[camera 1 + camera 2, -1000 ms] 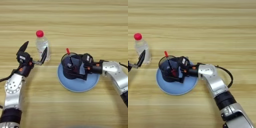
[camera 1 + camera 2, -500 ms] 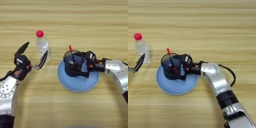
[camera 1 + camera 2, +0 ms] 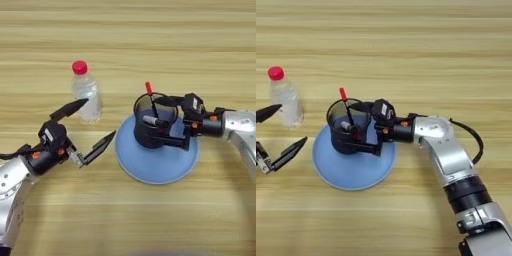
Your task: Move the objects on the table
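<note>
Left gripper (image 3: 89, 127), nearest you at the left, hangs with its black fingers spread wide and holding nothing, just short of the bottle. Right gripper (image 3: 167, 123) reaches in from the right, one finger over the rim of the black mesh pen cup (image 3: 154, 120) and one low against its wall, clasping the cup above the blue plate (image 3: 156, 167). A red-capped pen (image 3: 150, 94) and a marker (image 3: 155, 121) sit inside. Farther back on the wooden table (image 3: 150, 30), the clear bottle (image 3: 85, 92) stands upright, untouched. By the look of it, you have the cup still in the air; the bottle remains.
</note>
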`<act>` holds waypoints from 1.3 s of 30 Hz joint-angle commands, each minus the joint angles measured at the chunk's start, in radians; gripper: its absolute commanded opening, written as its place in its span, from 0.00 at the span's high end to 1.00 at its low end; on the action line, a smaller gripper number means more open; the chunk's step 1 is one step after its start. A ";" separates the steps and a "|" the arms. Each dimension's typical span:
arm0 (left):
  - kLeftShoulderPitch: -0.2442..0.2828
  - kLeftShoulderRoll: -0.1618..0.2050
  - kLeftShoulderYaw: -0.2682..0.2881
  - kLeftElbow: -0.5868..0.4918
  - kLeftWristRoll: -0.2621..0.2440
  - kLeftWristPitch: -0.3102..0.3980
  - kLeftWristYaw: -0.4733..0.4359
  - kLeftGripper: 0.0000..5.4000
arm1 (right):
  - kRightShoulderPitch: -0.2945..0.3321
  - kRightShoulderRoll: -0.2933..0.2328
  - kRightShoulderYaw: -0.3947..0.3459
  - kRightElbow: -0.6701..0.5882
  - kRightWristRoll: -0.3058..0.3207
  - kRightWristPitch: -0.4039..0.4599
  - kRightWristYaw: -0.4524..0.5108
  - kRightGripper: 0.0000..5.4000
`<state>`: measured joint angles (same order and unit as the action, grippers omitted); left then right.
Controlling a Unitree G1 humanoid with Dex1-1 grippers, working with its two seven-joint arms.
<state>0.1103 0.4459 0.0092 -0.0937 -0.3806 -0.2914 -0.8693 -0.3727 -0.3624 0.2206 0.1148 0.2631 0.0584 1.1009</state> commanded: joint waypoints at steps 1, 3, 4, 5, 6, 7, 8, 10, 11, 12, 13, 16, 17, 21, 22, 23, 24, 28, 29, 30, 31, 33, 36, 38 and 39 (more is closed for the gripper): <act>-0.003 0.021 -0.022 -0.047 -0.026 0.046 -0.038 0.00 | -0.008 -0.043 -0.015 -0.072 0.037 0.043 0.033 0.13; -0.008 0.022 -0.034 -0.061 -0.041 0.063 -0.056 0.00 | 0.006 -0.067 -0.017 -0.116 0.055 0.063 0.053 0.13; -0.010 0.023 -0.039 -0.066 -0.050 0.077 -0.067 0.00 | 0.013 -0.079 -0.017 -0.138 0.065 0.076 0.062 0.13; -0.012 0.026 -0.043 -0.069 -0.059 0.090 -0.081 0.00 | 0.019 -0.089 -0.017 -0.157 0.072 0.086 0.068 0.13; -0.014 0.028 -0.046 -0.071 -0.065 0.097 -0.093 0.00 | 0.023 -0.095 -0.018 -0.174 0.082 0.097 0.073 0.13; -0.017 0.029 -0.047 -0.073 -0.072 0.106 -0.101 0.00 | 0.027 -0.102 -0.020 -0.195 0.097 0.113 0.078 0.13; -0.021 0.030 -0.047 -0.074 -0.079 0.114 -0.108 0.00 | 0.030 -0.110 -0.021 -0.214 0.107 0.127 0.083 0.13; -0.032 0.032 -0.046 -0.075 -0.084 0.125 -0.124 0.00 | 0.034 -0.127 -0.025 -0.248 0.127 0.154 0.088 0.13; -0.037 0.033 -0.046 -0.076 -0.089 0.131 -0.133 0.00 | 0.035 -0.135 -0.028 -0.261 0.135 0.165 0.090 0.13; -0.043 0.035 -0.048 -0.076 -0.092 0.134 -0.144 0.00 | 0.034 -0.143 -0.032 -0.273 0.144 0.176 0.092 0.13; -0.050 0.035 -0.049 -0.075 -0.094 0.137 -0.151 0.00 | 0.032 -0.150 -0.036 -0.283 0.151 0.187 0.093 0.13; -0.078 0.040 -0.059 -0.064 -0.090 0.147 -0.174 0.00 | 0.029 -0.171 -0.046 -0.316 0.173 0.217 0.098 0.13; -0.085 0.043 -0.063 -0.061 -0.090 0.152 -0.184 0.00 | 0.029 -0.178 -0.047 -0.327 0.179 0.226 0.098 0.13; -0.107 0.053 -0.075 -0.057 -0.094 0.168 -0.221 0.00 | 0.028 -0.199 -0.050 -0.362 0.195 0.255 0.099 0.13; -0.113 0.057 -0.081 -0.057 -0.094 0.174 -0.232 0.00 | 0.028 -0.204 -0.050 -0.368 0.199 0.261 0.099 0.13; -0.119 0.061 -0.087 -0.057 -0.090 0.178 -0.242 0.00 | 0.028 -0.208 -0.049 -0.372 0.200 0.264 0.099 0.13; -0.126 0.064 -0.094 -0.056 -0.085 0.180 -0.252 0.00 | 0.028 -0.211 -0.048 -0.375 0.202 0.267 0.099 0.13; -0.149 0.080 -0.129 -0.050 -0.066 0.198 -0.294 0.00 | 0.025 -0.220 -0.044 -0.389 0.207 0.281 0.098 0.13; -0.158 0.077 -0.137 -0.042 -0.059 0.198 -0.298 0.00 | 0.023 -0.222 -0.044 -0.393 0.208 0.285 0.098 0.13; -0.172 0.070 -0.147 -0.033 -0.055 0.201 -0.300 0.00 | 0.020 -0.223 -0.043 -0.397 0.210 0.289 0.097 0.13; -0.184 0.064 -0.158 -0.026 -0.051 0.202 -0.305 0.00 | 0.018 -0.224 -0.042 -0.402 0.212 0.294 0.097 0.13; -0.205 0.052 -0.178 -0.018 -0.046 0.205 -0.313 0.00 | 0.014 -0.223 -0.040 -0.410 0.214 0.299 0.095 0.13; -0.238 0.034 -0.200 -0.005 -0.039 0.208 -0.316 0.00 | 0.011 -0.212 -0.029 -0.412 0.210 0.296 0.092 0.13; -0.259 0.020 -0.206 0.009 -0.037 0.203 -0.313 0.00 | 0.010 -0.206 -0.020 -0.419 0.207 0.293 0.089 0.13; -0.265 0.016 -0.207 0.012 -0.041 0.204 -0.312 0.00 | 0.010 -0.204 -0.018 -0.421 0.205 0.291 0.088 0.13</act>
<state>-0.1246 0.4783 -0.1888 -0.0950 -0.4362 -0.0926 -1.1804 -0.3369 -0.5707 0.1936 -0.2811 0.4602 0.3440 1.1883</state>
